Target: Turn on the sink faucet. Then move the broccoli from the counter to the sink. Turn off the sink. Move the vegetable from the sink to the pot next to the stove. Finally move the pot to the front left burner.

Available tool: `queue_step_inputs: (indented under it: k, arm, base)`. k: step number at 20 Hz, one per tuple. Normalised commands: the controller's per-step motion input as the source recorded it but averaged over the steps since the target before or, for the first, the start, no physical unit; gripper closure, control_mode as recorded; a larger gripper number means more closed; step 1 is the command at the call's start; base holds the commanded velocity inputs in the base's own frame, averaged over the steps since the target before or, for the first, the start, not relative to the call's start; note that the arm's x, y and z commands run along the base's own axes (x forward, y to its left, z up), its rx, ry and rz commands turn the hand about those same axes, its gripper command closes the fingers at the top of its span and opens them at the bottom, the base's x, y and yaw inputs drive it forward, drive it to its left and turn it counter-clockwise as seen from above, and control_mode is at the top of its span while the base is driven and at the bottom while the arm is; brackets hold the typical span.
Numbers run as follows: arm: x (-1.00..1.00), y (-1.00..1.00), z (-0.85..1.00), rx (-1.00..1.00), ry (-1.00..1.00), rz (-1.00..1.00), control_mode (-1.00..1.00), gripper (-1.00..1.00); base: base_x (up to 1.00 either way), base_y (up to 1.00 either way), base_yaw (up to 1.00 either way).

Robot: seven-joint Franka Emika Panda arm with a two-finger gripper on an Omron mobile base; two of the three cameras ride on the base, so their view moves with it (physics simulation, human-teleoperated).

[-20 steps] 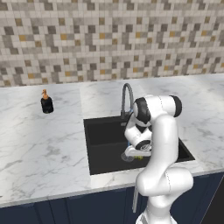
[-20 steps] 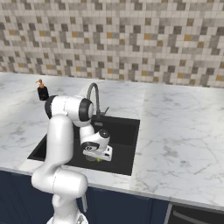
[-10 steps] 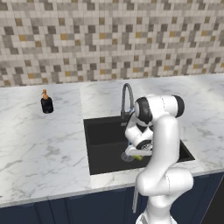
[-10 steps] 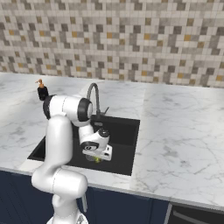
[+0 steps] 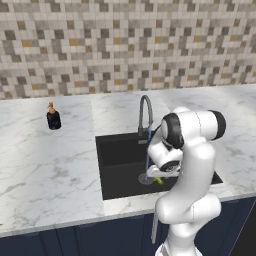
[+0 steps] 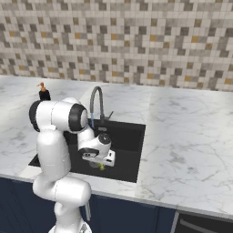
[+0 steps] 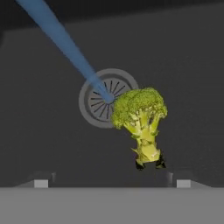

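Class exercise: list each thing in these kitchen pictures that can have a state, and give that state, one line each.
Faucet: on, blue stream running to the drain.
Broccoli: lying in the sink, head beside the drain, released.
Sink: water running in, broccoli inside.
Gripper: open, just above the broccoli.
Soap bottle: upright on the counter.

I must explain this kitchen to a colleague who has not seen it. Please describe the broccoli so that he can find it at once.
Find the black sink set in the white marble counter, under the tall grey faucet. On its floor, beside the round silver drain where the blue water stream lands, lies the broccoli. It is the one green thing there.
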Motion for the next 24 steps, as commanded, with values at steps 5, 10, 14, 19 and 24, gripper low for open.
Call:
queue_step_inputs:
  k: [5, 10, 14, 19, 24]
  arm:
    - [-0.28, -0.08, 0.83, 0.00, -0.04, 0.00, -1.00, -1.00]
    - [-0.07, -0.16, 0.99, 0.00, -0.02, 0.00, -1.00, -1.00]
    - [0.00, -0.19, 1.00, 0.00, 0.00, 0.00, -1.00, -1.00]
    - [-0.04, -0.22, 0.90, 0.00, 0.00, 0.00, -1.00, -1.00]
    - [-0.03, -0.30, 0.58, 0.00, 0.00, 0.00, -1.00, -1.00]
  base:
    - [0.00, 0.00, 0.00]
    - [0.00, 0.00, 0.00]
    - [0.00, 0.00, 0.00]
    - [0.00, 0.00, 0.00]
    - [0.00, 0.00, 0.00]
